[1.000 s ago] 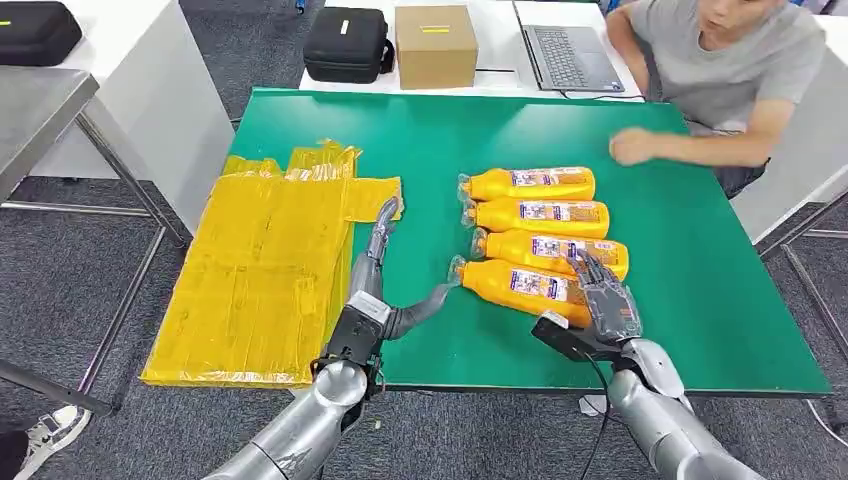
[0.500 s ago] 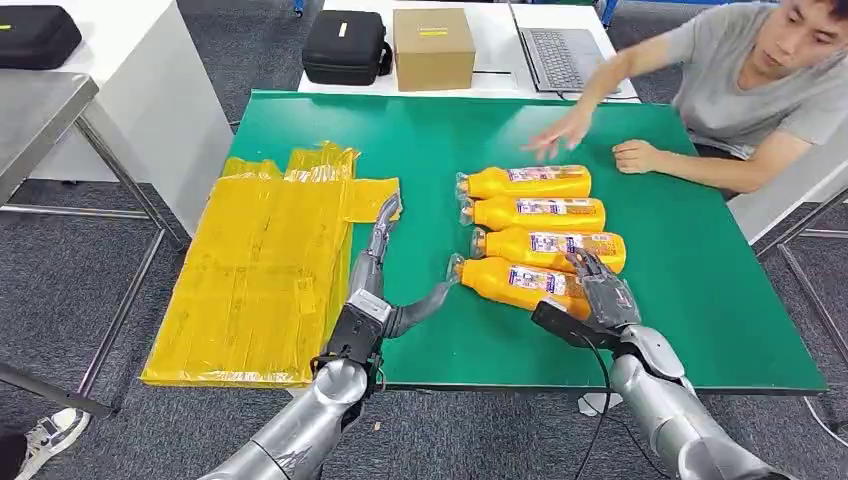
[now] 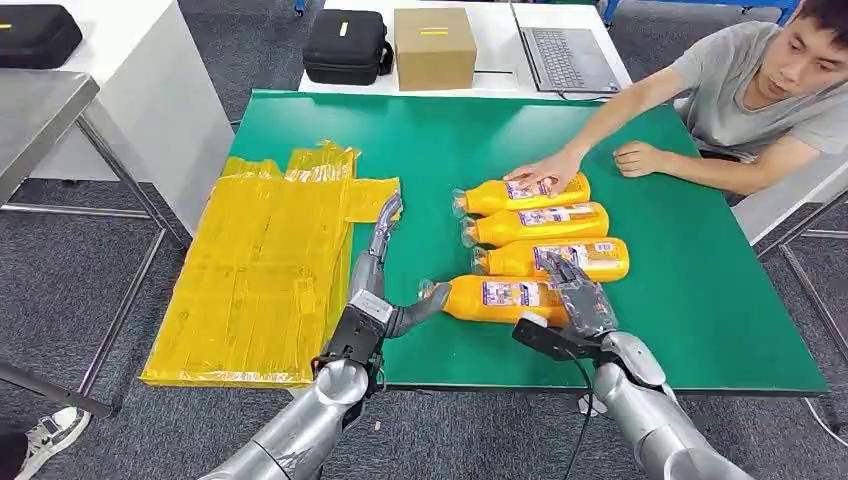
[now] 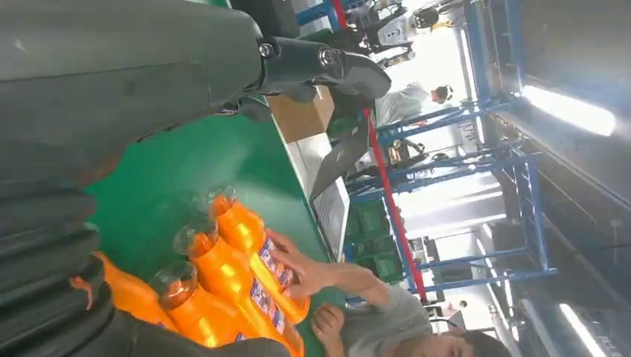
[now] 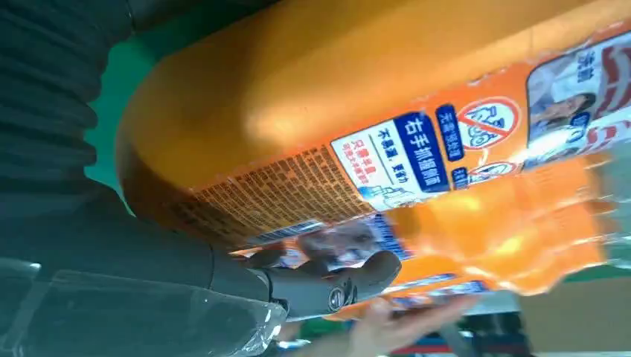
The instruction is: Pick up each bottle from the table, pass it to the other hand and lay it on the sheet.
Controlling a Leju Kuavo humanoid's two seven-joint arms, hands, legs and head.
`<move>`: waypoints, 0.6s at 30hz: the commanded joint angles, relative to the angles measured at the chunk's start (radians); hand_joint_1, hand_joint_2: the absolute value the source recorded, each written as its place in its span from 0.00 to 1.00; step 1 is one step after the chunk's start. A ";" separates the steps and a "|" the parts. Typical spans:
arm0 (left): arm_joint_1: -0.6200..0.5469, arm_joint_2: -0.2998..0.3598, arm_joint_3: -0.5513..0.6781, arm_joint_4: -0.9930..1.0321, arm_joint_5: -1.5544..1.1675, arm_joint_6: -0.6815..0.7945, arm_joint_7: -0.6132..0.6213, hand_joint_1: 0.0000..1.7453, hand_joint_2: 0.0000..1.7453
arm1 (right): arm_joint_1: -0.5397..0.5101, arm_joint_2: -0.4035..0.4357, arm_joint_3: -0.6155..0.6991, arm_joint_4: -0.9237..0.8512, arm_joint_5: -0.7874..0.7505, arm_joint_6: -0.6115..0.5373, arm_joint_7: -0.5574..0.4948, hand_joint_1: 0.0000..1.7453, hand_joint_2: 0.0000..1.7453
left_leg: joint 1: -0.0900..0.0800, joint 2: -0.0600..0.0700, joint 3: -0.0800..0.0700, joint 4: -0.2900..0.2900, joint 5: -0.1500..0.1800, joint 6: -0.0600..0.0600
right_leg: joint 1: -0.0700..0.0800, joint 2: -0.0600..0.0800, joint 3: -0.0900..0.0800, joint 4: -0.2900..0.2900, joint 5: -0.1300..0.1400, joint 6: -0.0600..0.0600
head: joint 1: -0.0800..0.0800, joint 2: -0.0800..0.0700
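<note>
The right robot hand (image 3: 572,300) is against the base end of the nearest bottle (image 3: 490,298), its dark fingers draped over the labelled body; the right wrist view shows the thumb (image 5: 327,286) pressed along the bottle's (image 5: 312,111) side, but this robot hand is not clamped on it. The bottle lies on its side on the green tabletop (image 3: 700,290), cap pointing toward the left robot hand (image 3: 385,290).

The left robot hand is held above the tabletop just beside that cap, fingers stretched straight out and thumb angled away toward the bottle, holding nothing.

Beyond the right robot hand three more bottles lie side by side: the second bottle (image 3: 550,258) just past the fingertips, the third bottle (image 3: 535,223) behind it, and the farthest bottle (image 3: 520,193), on which a person's hand (image 3: 545,172) rests.

The yellow sheet (image 3: 260,270) lies flat on the outer side of the left robot hand, reaching past the tabletop's edge.
</note>
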 commanded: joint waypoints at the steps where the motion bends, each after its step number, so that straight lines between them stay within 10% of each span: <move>1: -0.031 0.011 0.009 0.025 -0.003 -0.003 0.003 0.00 1.00 | 0.013 0.026 -0.017 -0.029 0.004 0.020 -0.022 0.00 1.00 | 0.000 0.001 0.002 0.000 -0.001 -0.001 | 0.000 0.000 0.001 0.000 -0.001 -0.001 | 0.000 0.000; 18: -0.028 0.011 0.004 0.030 -0.007 -0.015 0.003 0.00 1.00 | 0.017 0.015 -0.003 0.002 0.016 0.083 -0.008 0.00 1.00 | -0.001 0.000 0.002 -0.001 -0.001 -0.002 | -0.001 -0.001 0.002 0.001 -0.002 -0.001 | 0.000 0.000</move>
